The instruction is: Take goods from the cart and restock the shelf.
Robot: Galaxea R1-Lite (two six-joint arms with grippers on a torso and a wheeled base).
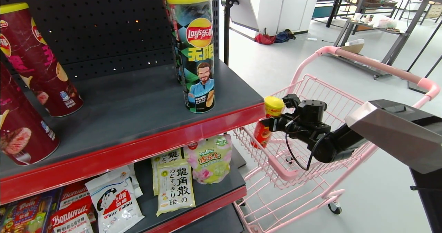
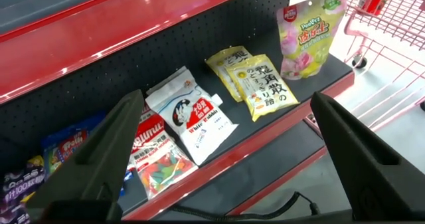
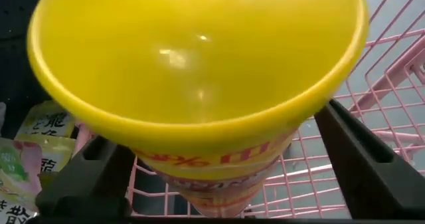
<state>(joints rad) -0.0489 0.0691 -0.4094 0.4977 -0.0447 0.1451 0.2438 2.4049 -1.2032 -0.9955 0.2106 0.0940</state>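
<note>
Currently the right gripper [image 1: 271, 122] is closing on a yellow-lidded can [image 1: 262, 134] mid-frame over the cart [image 1: 312, 84]. It likely needs lifting leftward onto the shelf [image 1: 138, 102]. The left gripper [image 2: 227, 99] is gaping wide.

A dark grey metal shelf with a red front edge [image 1: 131, 102] fills the frame's left. Two dark red cardboard chip tubes [image 1: 38, 60] stand at far left, and a tall green-black yellow-lidded tube [image 1: 197, 53] at upper centre.

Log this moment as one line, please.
right gripper: closing on red yellow-lidded crisp can over pink wire cart | left gripper: open, facing lower shelf
</note>
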